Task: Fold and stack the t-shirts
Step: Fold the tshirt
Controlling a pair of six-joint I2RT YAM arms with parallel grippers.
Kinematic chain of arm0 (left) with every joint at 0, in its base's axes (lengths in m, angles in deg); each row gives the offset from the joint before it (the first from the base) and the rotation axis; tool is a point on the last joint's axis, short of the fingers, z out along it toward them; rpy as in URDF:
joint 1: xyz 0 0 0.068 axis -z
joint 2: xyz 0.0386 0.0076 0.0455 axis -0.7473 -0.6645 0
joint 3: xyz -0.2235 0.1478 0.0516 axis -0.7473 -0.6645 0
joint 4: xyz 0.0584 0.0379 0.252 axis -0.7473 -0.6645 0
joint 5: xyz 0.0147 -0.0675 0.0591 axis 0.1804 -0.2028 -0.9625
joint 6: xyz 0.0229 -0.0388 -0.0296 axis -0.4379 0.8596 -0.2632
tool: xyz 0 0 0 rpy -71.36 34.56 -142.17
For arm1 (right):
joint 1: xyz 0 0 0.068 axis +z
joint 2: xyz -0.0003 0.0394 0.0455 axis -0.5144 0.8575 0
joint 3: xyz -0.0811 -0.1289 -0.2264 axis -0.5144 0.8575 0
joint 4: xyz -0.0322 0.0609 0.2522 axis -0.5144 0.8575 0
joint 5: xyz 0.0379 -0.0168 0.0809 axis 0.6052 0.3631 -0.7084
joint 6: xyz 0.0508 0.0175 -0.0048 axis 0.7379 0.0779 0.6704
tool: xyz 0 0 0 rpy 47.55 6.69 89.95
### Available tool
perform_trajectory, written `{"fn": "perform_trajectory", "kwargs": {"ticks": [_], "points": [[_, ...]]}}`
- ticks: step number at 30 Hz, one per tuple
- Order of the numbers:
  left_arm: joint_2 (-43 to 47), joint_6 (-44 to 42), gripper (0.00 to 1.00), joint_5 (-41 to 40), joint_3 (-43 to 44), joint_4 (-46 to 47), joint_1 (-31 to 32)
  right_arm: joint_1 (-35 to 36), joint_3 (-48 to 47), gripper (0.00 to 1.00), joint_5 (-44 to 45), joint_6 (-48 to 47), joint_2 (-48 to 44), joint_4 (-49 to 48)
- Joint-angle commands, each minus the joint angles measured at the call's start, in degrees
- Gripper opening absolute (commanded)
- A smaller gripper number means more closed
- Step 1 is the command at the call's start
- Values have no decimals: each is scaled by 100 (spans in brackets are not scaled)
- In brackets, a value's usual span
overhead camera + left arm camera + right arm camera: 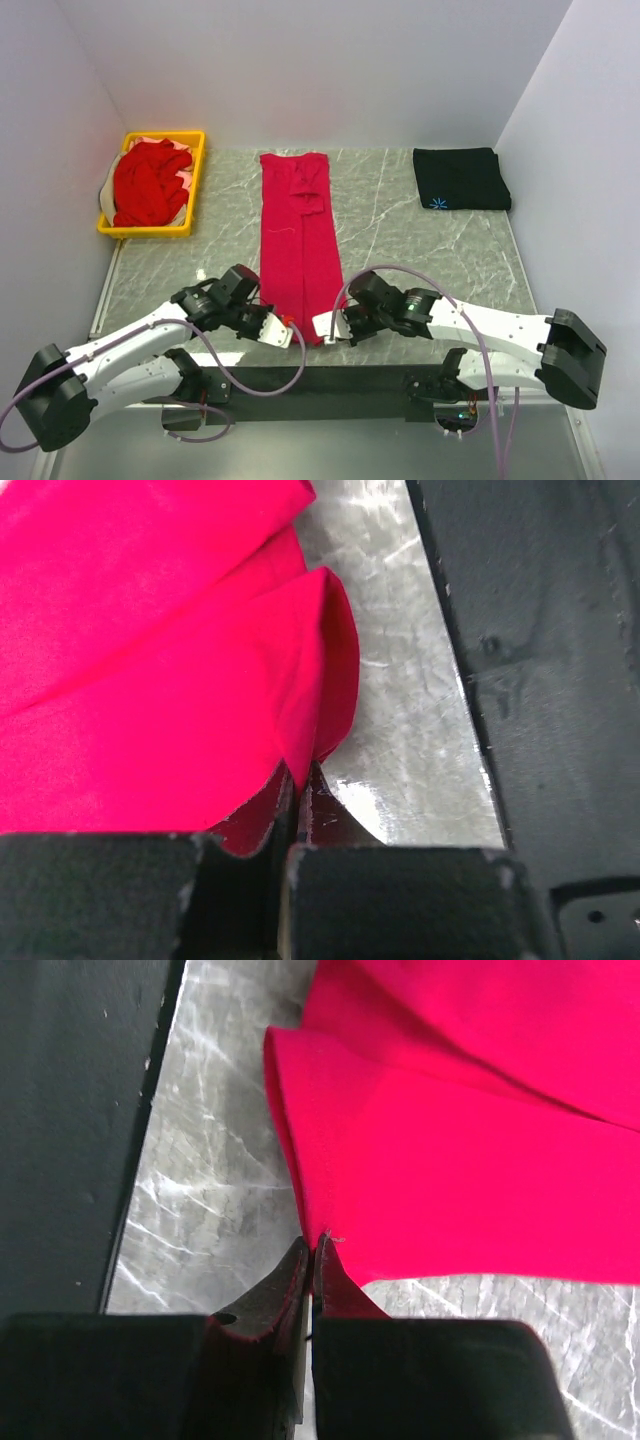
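A bright red t-shirt (297, 240), folded into a long narrow strip, runs from the table's far side to its near edge. My left gripper (290, 330) is shut on the strip's near left corner (320, 680). My right gripper (322, 327) is shut on its near right corner (310, 1150); in both wrist views the jaws pinch the hem, which lifts off the table. A black folded t-shirt (461, 179) lies at the far right. More red t-shirts (148, 182) are heaped in the basket.
A yellow plastic basket (193, 140) stands at the far left of the marble table (400, 240). White walls close in the table on three sides. A dark rail (380, 375) runs along the near edge by the arm bases.
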Motion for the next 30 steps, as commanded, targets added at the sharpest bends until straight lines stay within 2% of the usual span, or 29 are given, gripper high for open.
{"fn": "perform_trajectory", "kwargs": {"ticks": [1,6,16,22,30], "points": [[165,510,1,351,304,-530,-56,39,-217,0,-69,459,-219,281],[60,520,1,605,585,-539,-697,-575,-619,0,-41,355,113,35],[-1494,-262,1,711,1780,31,-2085,-1551,-1720,0,-94,-620,1318,-501],[-2241,-544,1,694,2202,813,-2587,-2034,-2256,0,-182,-972,2039,-948],[-3296,-641,1,755,2905,1394,-2878,-2562,-3205,0,-349,-1218,3111,-1143]]}}
